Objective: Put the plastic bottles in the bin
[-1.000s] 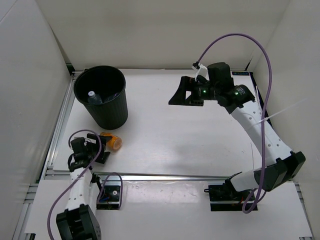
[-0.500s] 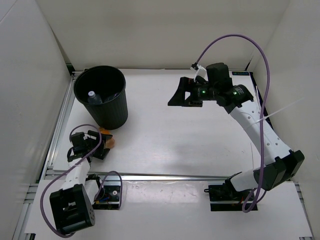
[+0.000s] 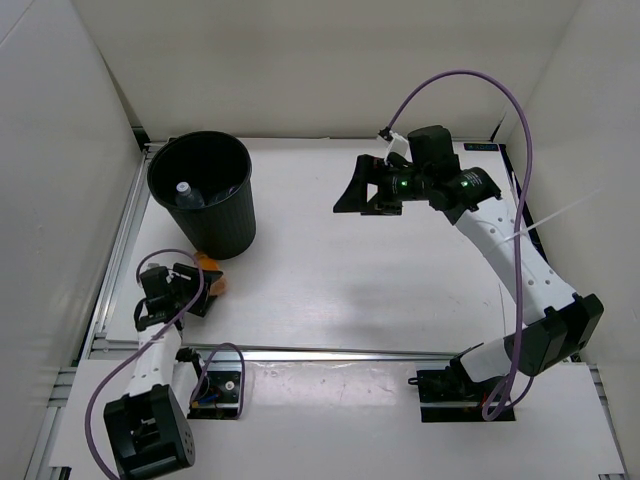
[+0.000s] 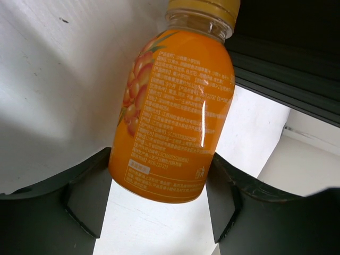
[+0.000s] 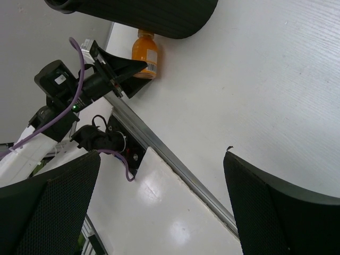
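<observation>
bin [image 3: 228, 228]: 1 | orange bottle [image 4: 172, 117]: 1 | white-capped bottle [image 3: 184, 193] in bin: 1 | robot arms [image 3: 510, 250]: 2

Orange bottle [image 4: 175, 117]: wrap label carries a dense block of fine pale print running down the body. Characters too small and blurred to read; no brand, word or number legible. Left of print block on bottle: fruit drawing [image 4: 139, 79]. Near bottle's base: small white box [image 4: 137, 168] with tiny unreadable marks, small symbol [image 4: 201, 172] at opposite side. Bottle's print equally unreadable in right wrist and top views.
</observation>
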You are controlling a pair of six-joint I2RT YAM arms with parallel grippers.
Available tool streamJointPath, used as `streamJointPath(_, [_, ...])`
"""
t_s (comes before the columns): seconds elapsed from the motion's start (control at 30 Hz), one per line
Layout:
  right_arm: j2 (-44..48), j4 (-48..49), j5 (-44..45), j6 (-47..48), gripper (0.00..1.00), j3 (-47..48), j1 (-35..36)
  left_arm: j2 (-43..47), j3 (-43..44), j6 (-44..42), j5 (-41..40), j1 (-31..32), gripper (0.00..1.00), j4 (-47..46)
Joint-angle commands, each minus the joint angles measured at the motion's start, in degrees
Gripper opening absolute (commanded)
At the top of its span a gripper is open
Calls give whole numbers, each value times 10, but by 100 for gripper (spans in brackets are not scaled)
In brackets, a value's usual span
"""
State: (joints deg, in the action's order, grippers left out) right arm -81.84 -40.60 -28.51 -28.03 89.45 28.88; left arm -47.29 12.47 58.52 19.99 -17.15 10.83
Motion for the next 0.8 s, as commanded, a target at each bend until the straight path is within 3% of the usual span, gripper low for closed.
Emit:
streamJointPath(0.0, [8, 7, -12, 4, 100, 8, -1, 27, 16, -18, 21, -3, 46, -6])
streamJointPath(0.1, [13, 7, -1, 4, 100, -5, -1, 96, 61, -18, 10, -3, 43, 60])
streamJointPath(0.17, [13, 7, -1, 4, 100, -11, -1, 131, 97, -12, -37, -3, 43, 143])
streamJointPath(0.33, [19, 12, -1, -1, 100, -17, -13, 171, 282, -32, -110, -3, 44, 264])
streamJointPath(0.53, [13, 18, -7, -1, 100, -23, -13, 84, 533, -87, -151, -3, 44, 307])
streamJointPath(0.67, [8, 23, -12, -6, 100, -23, -13, 5, 624, -92, -152, -3, 44, 307])
streamJointPath(0.77, [3, 28, -12, -11, 100, -17, -13, -50, 630, -97, -113, -3, 45, 277])
